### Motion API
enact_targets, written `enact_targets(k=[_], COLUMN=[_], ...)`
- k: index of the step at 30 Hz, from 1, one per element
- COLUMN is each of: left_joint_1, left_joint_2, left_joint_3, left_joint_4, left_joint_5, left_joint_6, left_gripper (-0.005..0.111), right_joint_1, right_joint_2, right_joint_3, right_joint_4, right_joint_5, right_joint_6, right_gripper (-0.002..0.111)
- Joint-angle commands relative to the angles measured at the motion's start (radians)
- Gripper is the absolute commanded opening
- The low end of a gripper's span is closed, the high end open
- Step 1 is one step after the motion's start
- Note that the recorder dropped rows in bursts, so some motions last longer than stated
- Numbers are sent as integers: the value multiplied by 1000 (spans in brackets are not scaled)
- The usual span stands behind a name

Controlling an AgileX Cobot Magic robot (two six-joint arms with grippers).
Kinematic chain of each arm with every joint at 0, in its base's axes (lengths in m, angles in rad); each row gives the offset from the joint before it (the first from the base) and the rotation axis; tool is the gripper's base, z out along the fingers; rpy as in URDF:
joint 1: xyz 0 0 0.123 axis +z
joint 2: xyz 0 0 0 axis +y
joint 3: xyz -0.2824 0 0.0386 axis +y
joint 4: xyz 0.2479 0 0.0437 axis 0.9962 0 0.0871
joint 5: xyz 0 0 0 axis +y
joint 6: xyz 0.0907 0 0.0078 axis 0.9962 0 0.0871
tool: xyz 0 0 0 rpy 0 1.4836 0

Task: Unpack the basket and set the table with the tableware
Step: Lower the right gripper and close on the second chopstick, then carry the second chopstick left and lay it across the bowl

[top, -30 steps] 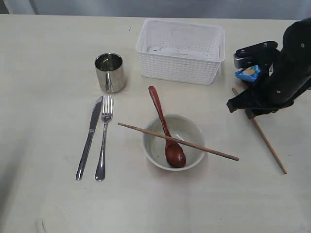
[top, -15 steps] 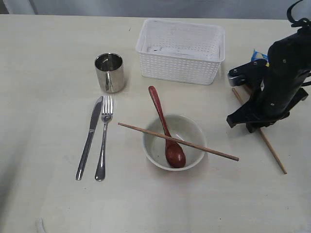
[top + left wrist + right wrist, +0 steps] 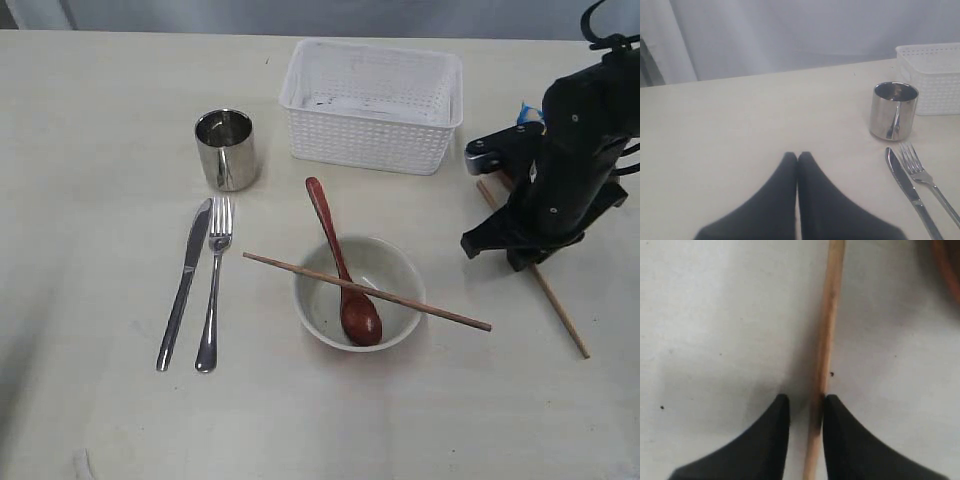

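The white basket [image 3: 365,150] stands at the back of the table [image 3: 100,420]. In front of it lie the steel cup [image 3: 226,148], knife [image 3: 185,283] and fork [image 3: 213,290]. The wooden spoon [image 3: 330,235] rests in the white bowl [image 3: 392,260], and one chopstick [image 3: 450,315] lies across the bowl's rim. A second chopstick [image 3: 560,310] lies on the table at the right. My right gripper [image 3: 805,400] is down over this chopstick [image 3: 827,330], open and astride it, one finger touching it and the other a little apart. My left gripper [image 3: 797,156] is shut and empty, held well above the table at the front left.
A corner of a blue snack bag [image 3: 522,112] shows behind the right arm [image 3: 575,150]. The left wrist view also takes in the knife [image 3: 905,182], the fork [image 3: 925,177] and the basket [image 3: 930,75]. The table's back edge runs just behind the basket.
The right arm has swung round and come down over the loose chopstick, and its jaws have narrowed around it. The blue bag is now mostly hidden behind the arm.
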Motion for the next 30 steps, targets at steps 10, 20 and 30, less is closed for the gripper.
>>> enact_targets(k=[10, 20, 30], left_joint_1=[1, 1, 1], left_joint_2=[-3, -3, -3], left_joint_3=[2, 2, 2], left_joint_4=[4, 4, 4], left_joint_5=[-8, -8, -8], left_joint_6=[-3, -3, -3], left_gripper=[0, 0, 0], right_joint_1=[-6, -6, 242], right_joint_2=[61, -127, -316], right_joint_3=[-5, -5, -12], right_joint_4=[-2, 104, 103], right_joint_5=[31, 31, 58], right_joint_6=[-20, -46, -135], right_gripper=[0, 0, 0])
